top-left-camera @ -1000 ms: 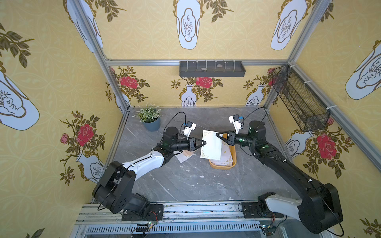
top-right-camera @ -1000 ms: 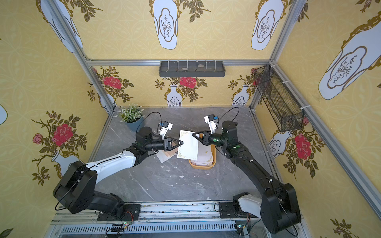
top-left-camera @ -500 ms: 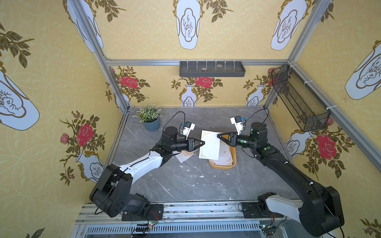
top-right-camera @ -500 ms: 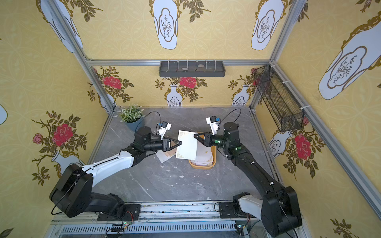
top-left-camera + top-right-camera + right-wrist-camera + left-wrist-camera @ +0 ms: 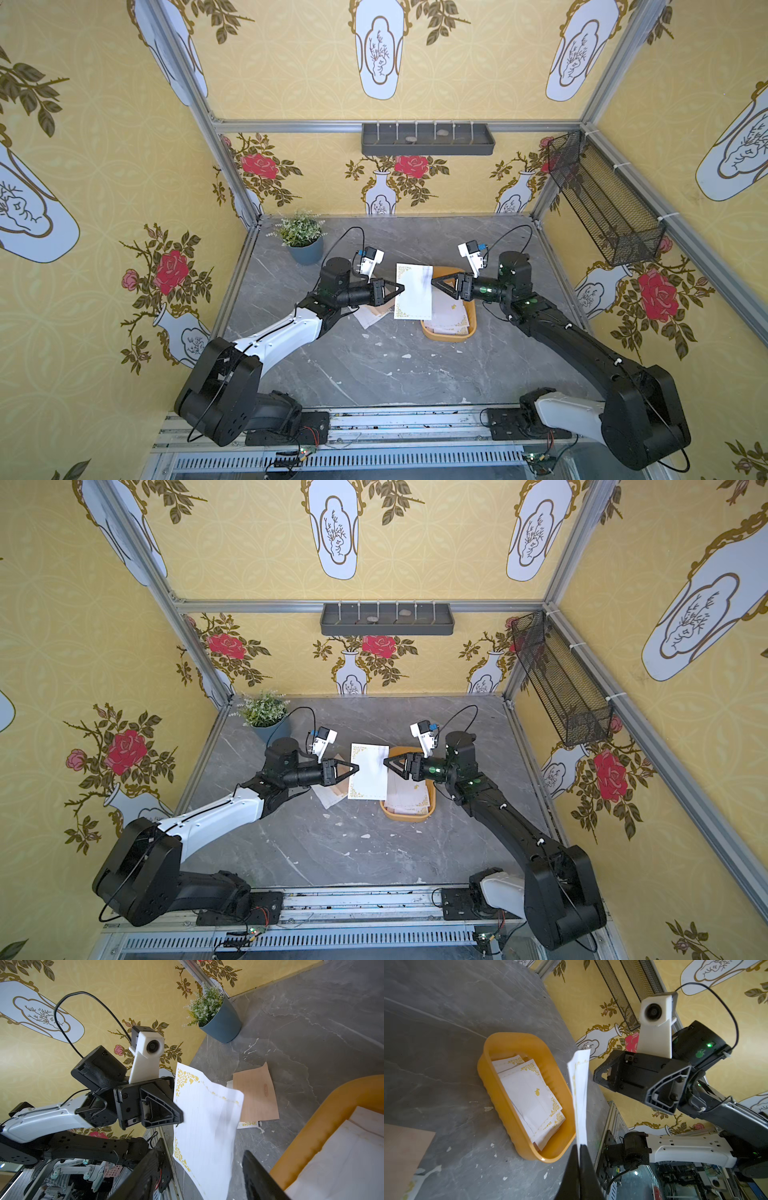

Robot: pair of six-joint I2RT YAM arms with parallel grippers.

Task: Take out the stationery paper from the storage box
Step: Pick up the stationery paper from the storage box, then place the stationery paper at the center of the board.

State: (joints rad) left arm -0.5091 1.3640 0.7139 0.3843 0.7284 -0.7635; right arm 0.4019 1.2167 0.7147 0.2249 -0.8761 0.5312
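Note:
A white sheet of stationery paper (image 5: 413,291) (image 5: 369,771) with gold corners hangs above the table, just left of the storage box. My left gripper (image 5: 402,286) (image 5: 579,1147) is shut on the sheet's left edge (image 5: 580,1095). My right gripper (image 5: 433,282) (image 5: 199,1167) stands open at the sheet's right edge, and its fingers (image 5: 257,1178) are clear of the paper (image 5: 207,1122). The mustard-yellow storage box (image 5: 449,334) (image 5: 508,1118) sits on the table with more gold-cornered sheets (image 5: 529,1093) inside.
A peach sheet (image 5: 255,1095) and a white one lie on the table under my left gripper (image 5: 372,316). A potted plant (image 5: 303,241) stands at the back left. A dark wall shelf (image 5: 428,139) and a black mesh basket (image 5: 602,203) hang on the walls.
My right gripper has opened and let go of the sheet. The left gripper keeps hold of it, and the sheet has shifted slightly left.

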